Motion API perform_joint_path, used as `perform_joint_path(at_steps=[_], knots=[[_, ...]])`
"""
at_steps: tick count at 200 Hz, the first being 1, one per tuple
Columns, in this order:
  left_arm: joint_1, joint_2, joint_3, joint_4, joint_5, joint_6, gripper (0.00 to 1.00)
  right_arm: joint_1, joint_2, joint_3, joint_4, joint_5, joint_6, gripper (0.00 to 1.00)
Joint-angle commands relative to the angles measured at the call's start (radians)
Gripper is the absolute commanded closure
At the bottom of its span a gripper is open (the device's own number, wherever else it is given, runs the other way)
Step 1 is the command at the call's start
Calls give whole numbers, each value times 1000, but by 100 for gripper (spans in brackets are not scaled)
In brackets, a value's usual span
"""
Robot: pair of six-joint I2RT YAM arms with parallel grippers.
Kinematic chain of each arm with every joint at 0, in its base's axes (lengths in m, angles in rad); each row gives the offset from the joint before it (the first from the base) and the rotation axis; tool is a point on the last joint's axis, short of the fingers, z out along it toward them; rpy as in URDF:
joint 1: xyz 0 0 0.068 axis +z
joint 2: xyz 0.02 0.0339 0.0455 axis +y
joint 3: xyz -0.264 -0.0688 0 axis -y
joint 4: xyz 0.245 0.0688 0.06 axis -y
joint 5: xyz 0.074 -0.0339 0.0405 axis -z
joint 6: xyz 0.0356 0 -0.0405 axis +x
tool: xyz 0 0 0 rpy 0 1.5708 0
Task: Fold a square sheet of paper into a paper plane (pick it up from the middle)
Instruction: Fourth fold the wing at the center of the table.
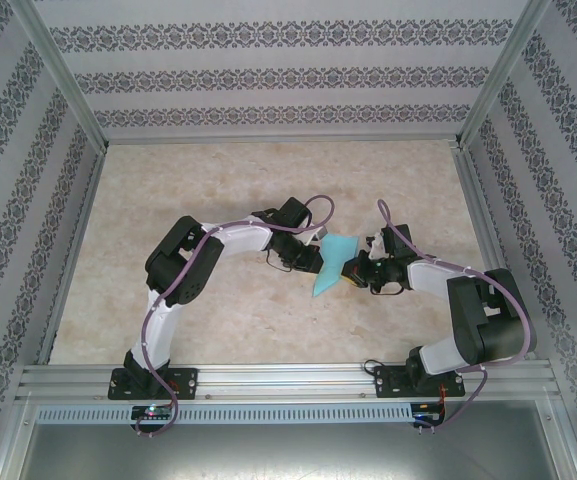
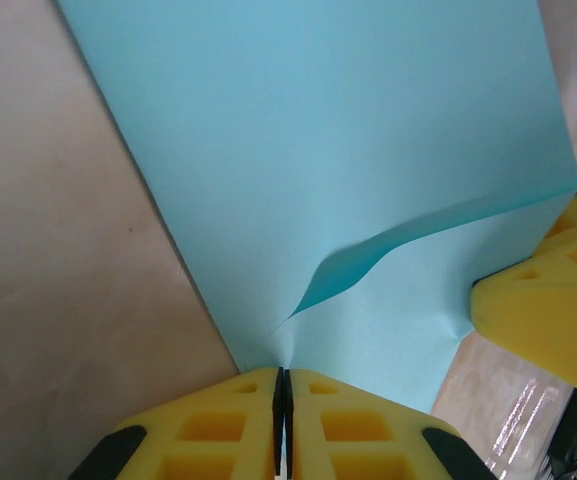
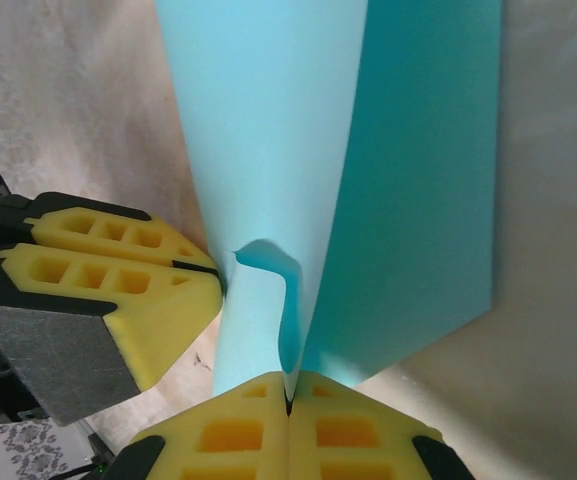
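Sheet of paper [image 1: 333, 262] above bench [image 1: 218, 320], one long fold in, no dart yet. Left fingers [image 2: 208, 430] clenched on its edge; right fingers [image 3: 228, 435] too. Judged early: most folds remain.

The paper [image 1: 333, 262] is thin, plain, light turquoise. It is folded over along one long crease (with a small buckle near the fold) and forms a narrow slanted strip. It is pinched at two opposite edges.
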Motion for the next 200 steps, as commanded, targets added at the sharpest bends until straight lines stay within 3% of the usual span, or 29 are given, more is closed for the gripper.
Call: perform_joint_path(at_steps=[1,77,125,171,200], knots=[[-9,31,19,-38,-19,33,87,14,-15,19,30,-26,20,95],[-11,36,10,-46,-58,52,87,42,-7,56,27,-29,31,94],[-11,47,13,-45,-62,52,87,42,-42,24,12,-29,3,73],[-11,55,20,-48,-59,53,87,44,-36,-20,81,-39,19,64],[-11,58,20,-49,-54,53,87,47,8,-27,125,-33,26,63]])
